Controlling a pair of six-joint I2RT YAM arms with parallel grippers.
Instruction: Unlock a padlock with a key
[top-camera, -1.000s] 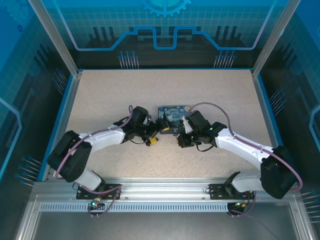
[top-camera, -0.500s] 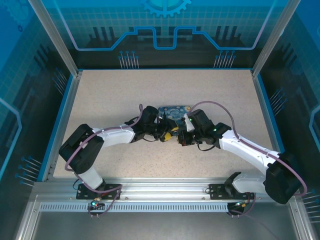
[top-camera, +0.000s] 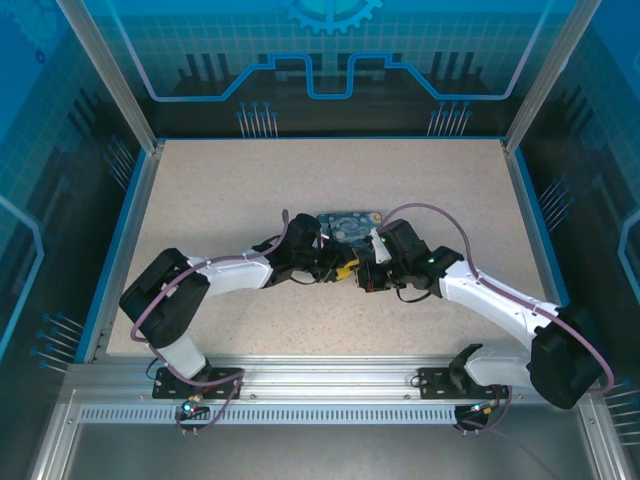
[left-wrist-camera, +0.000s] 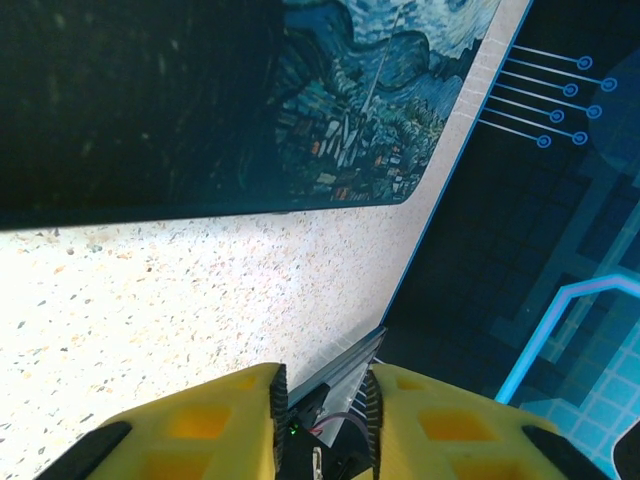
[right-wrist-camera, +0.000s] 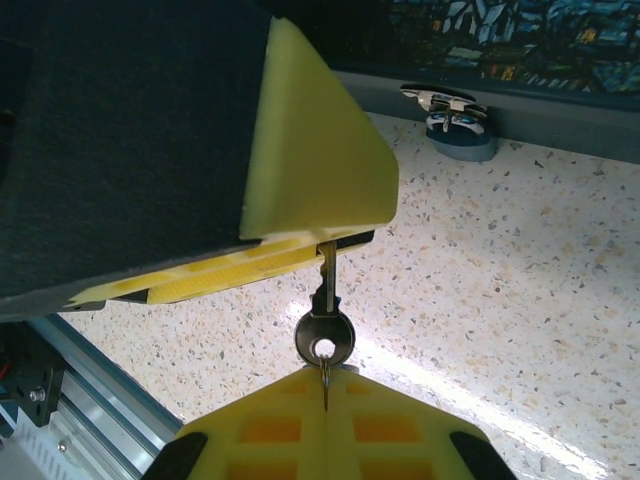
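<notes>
Right gripper (right-wrist-camera: 325, 374) pinches the round head of the thin dark-grey metal key (right-wrist-camera: 323, 335). The blade enters the narrowly parted left gripper (left-wrist-camera: 322, 388), grip unclear. The tiny blue-bodied padlock (right-wrist-camera: 458, 130) lies beyond on the speckled counter (right-wrist-camera: 500, 270), against the swirl-printed dark-blue box (right-wrist-camera: 520, 40).

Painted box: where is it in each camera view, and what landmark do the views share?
Top external: painted box at the table's centre.
Left wrist: painted box across the top left.
Right wrist: painted box as a strip along the top right edge.
Shared landmark: the speckled table that it stands on.
</notes>
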